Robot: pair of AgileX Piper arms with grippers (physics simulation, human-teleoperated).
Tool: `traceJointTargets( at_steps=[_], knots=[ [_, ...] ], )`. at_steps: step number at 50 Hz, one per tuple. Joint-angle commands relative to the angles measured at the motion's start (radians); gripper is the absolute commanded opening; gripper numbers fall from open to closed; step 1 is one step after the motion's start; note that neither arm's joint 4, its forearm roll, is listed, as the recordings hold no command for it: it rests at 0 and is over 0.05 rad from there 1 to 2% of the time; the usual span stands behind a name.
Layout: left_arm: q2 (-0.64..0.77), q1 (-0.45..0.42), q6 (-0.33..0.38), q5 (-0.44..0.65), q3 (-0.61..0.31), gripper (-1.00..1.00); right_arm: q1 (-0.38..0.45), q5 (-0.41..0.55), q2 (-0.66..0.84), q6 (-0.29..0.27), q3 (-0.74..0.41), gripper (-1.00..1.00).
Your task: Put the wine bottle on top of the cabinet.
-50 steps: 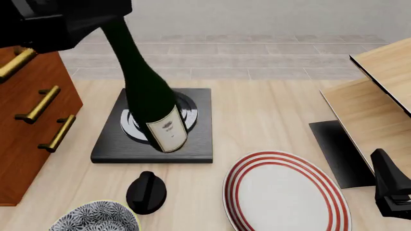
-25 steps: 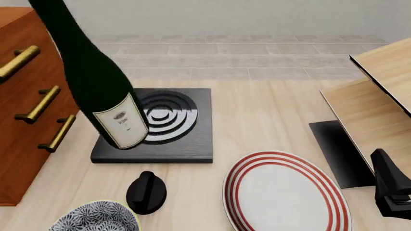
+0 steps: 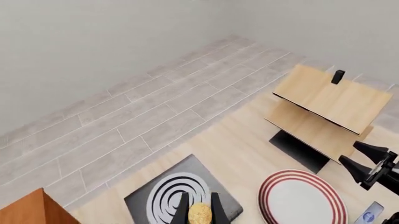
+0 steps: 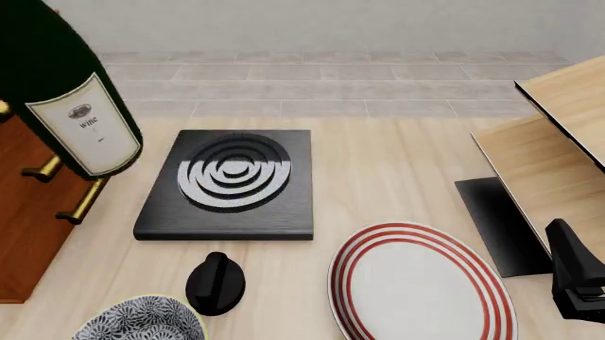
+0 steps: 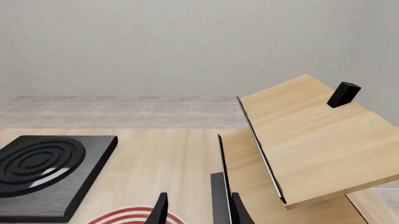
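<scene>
While the cabinet (image 4: pixel 28 212) sits at the far left edge of the front view, showing its reddish-brown front and brass handles, the wine bottle (image 4: pixel 66 99) hangs in the air right in front of its upper part, tilted, white label facing the camera. Up in the left wrist view, the left gripper (image 3: pixel 200 211) has its fingers pinched tight around the bottle's gold cap. Moving right, a black hotplate (image 4: pixel 232 184) with ring markings lies on the table (image 4: pixel 387 170), with a black knob (image 4: pixel 215 283) and a patterned bowl (image 4: pixel 142 322) nearer the camera. Next comes a red-striped plate (image 4: pixel 421 283), then a pale wood rack (image 4: pixel 548 156). Far right, the right gripper (image 5: pixel 196 207) hovers with fingers spread apart, holding nothing.
</scene>
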Motion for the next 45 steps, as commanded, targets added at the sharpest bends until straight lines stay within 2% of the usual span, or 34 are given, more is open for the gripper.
traceJointTargets(
  at_steps=[1, 3, 6, 13, 16, 30, 37, 45],
  knots=[
    [0.08, 0.091, 0.056, 0.138, -0.25, -1.0, 0.0, 0.0, 0.0, 0.0, 0.0, 1.0],
    [0.107, 0.108, 0.062, 0.171, -0.319, -1.0, 0.0, 0.0, 0.0, 0.0, 0.0, 1.0],
    [0.125, 0.13, 0.071, 0.195, -0.367, -1.0, 0.0, 0.0, 0.0, 0.0, 0.0, 1.0],
    [0.121, 0.14, 0.116, 0.196, -0.335, -1.0, 0.0, 0.0, 0.0, 0.0, 0.0, 1.0],
    [0.13, 0.167, 0.115, 0.196, -0.355, -1.0, 0.0, 0.0, 0.0, 0.0, 0.0, 1.0],
    [0.114, 0.283, 0.115, 0.196, -0.342, -1.0, 0.0, 0.0, 0.0, 0.0, 0.0, 1.0],
    [0.132, 0.336, 0.09, 0.196, -0.403, -1.0, 0.0, 0.0, 0.0, 0.0, 0.0, 1.0],
    [0.135, 0.368, 0.097, 0.196, -0.422, -1.0, 0.0, 0.0, 0.0, 0.0, 0.0, 1.0]
  ],
)
